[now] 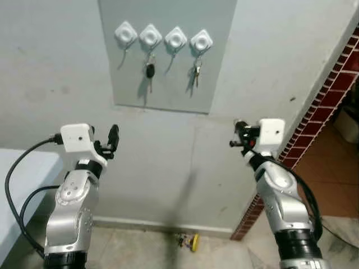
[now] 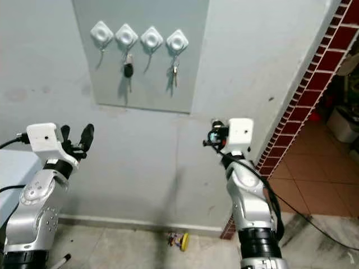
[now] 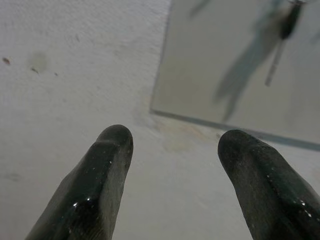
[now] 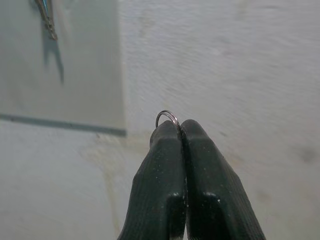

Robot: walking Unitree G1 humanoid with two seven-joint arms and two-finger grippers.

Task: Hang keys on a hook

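At about eight o'clock in our head view we hold the left pincer (image 1: 114, 138) up before the wall (image 1: 50, 67), its two black fingers (image 3: 95, 185) spread apart with nothing between them. Above, near twelve o'clock, a grey panel (image 1: 221, 50) carries four white hooks (image 1: 125, 35) in a row. Going left to right, the first hook looks bare, the second holds a key with a black head (image 1: 150, 71), the third (image 1: 175, 38) looks bare too, and the fourth holds a small bunch of keys (image 1: 196, 71).

At about four o'clock our right pincer (image 1: 240, 134) is raised, well below the row and to the right of the panel. Its fingers (image 4: 165, 165) are pressed together, and a thin wire key ring (image 4: 167, 117) peeks out above the tips. We cannot see the keys that should hang from it.

We judge the ring to be light, stiff and slippery, so a firm pinch on the wire suits it, with most of the loop left free beyond the tips to slide over a hook. The bare third hook looks like the nearest target. On the floor (image 1: 140, 246) at six o'clock lies a small yellow object (image 1: 193, 241).
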